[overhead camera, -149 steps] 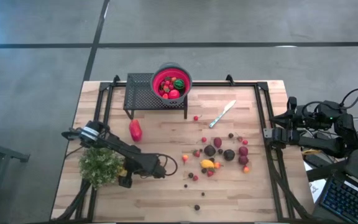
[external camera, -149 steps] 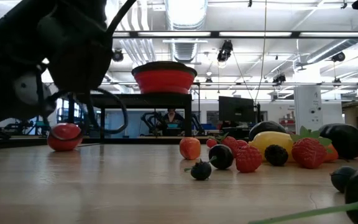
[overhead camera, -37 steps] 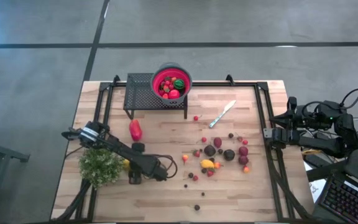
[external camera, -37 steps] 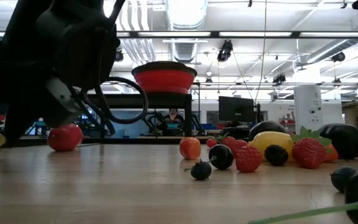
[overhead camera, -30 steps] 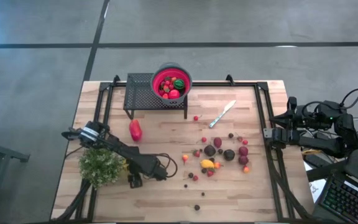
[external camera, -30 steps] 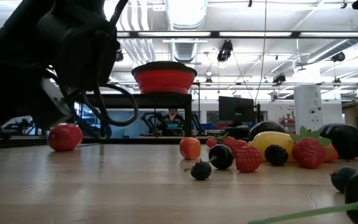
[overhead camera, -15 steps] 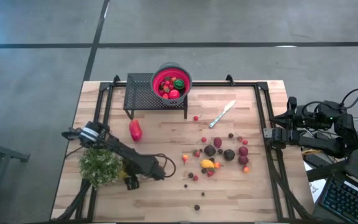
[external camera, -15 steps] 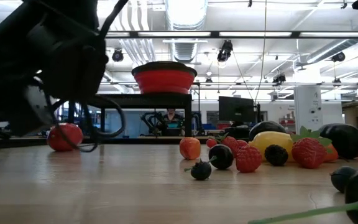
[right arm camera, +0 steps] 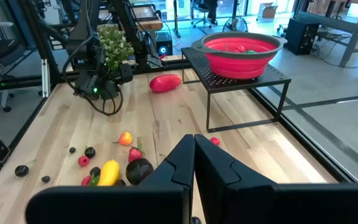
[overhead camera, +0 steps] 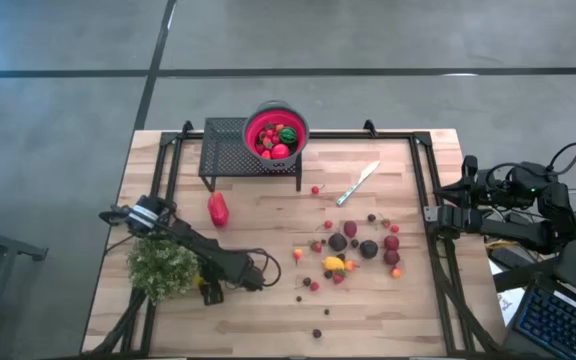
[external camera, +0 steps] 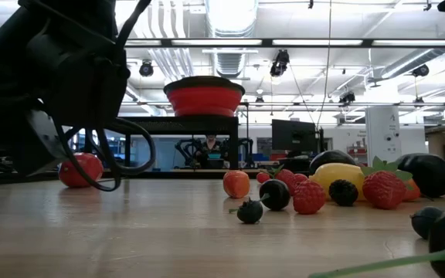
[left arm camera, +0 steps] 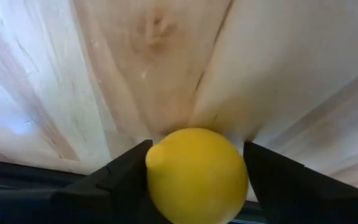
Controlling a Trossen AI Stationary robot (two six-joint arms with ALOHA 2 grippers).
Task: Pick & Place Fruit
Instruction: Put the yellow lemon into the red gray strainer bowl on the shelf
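- The left gripper (left arm camera: 194, 186) has its jaws partly apart with a yellow lemon (left arm camera: 196, 175) seated between them, both fingers (left arm camera: 126, 177) at its flanks; whether the clamp is complete cannot be told.
- The lemon lies at about seven o'clock on the table (overhead camera: 268, 330), just beside the green plant (overhead camera: 163, 268).
- Handling judgement: a light, rigid, smooth toy; likely to squirt out if pinched off-centre; hold across the widest middle.
- The right gripper (right arm camera: 194, 168) is parked at three o'clock, fingers together, empty.
- The remaining fruit (overhead camera: 353, 250) is scattered near centre; the red bowl (overhead camera: 276, 130) stands at twelve o'clock.
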